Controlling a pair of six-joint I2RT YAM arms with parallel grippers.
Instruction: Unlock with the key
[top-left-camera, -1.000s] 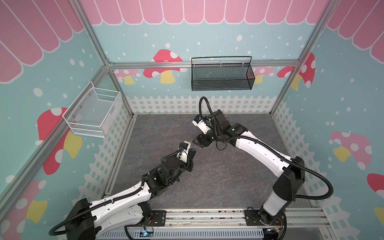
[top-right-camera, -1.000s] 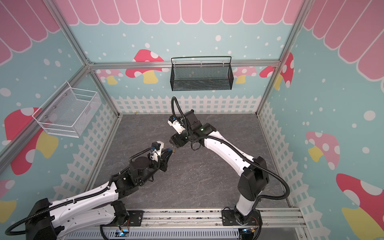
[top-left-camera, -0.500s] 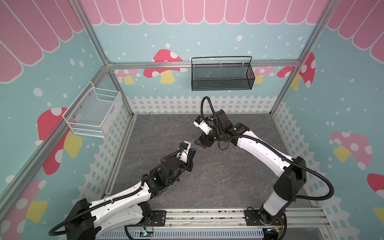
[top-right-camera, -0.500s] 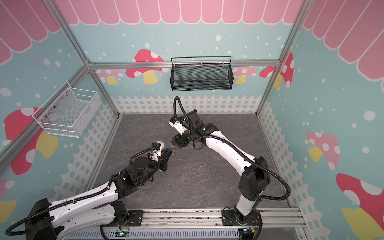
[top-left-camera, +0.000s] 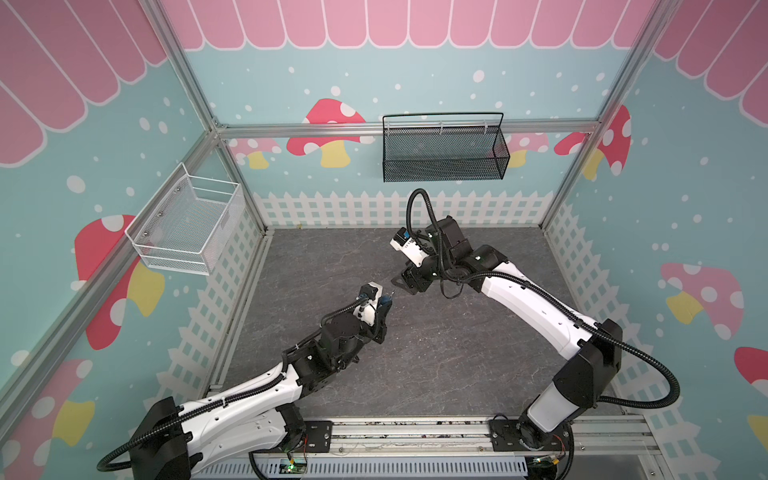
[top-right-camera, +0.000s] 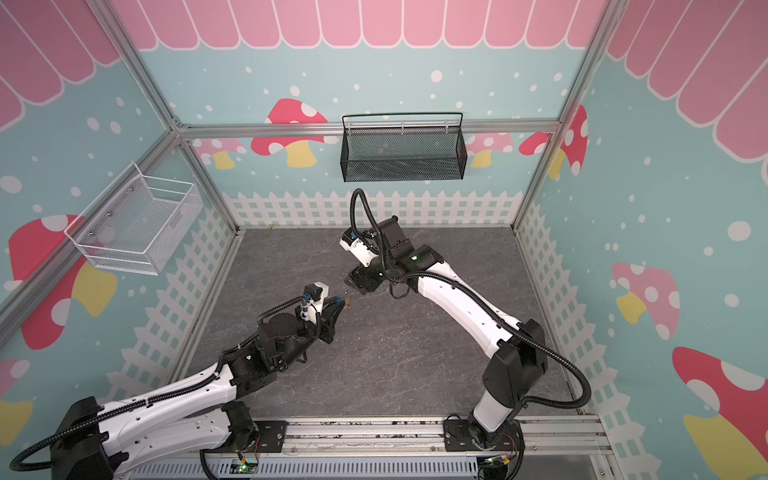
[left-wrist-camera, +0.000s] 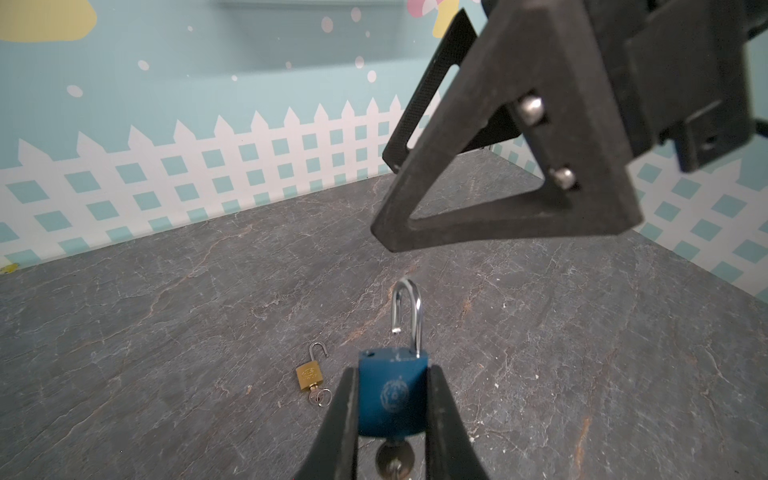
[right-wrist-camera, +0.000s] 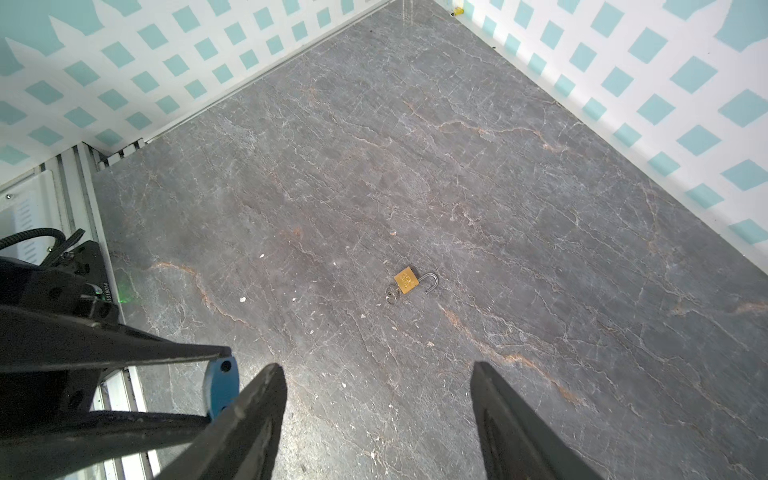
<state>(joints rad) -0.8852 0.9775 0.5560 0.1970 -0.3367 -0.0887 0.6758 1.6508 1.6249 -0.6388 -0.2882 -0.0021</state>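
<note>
The left pincer (left-wrist-camera: 392, 372) is clenched on the body of the blue padlock (left-wrist-camera: 392, 399), held above the counter (left-wrist-camera: 166, 311). The padlock's shackle (left-wrist-camera: 409, 316) stands open beyond the pincer's tips, and a key (left-wrist-camera: 395, 459) sits in the keyhole behind them. The right pincer (right-wrist-camera: 376, 365) is released, jaws wide and holding nothing, just beyond that shackle, and a brass padlock (right-wrist-camera: 406, 280), also open with its key in, lies on the counter below both pincers.

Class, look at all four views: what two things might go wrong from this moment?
1. The blue padlock is pinched only by its sides in the left gripper; the open right gripper, hanging close, may knock it loose.
2. The key sitting in its keyhole may snag or slip out.
</note>
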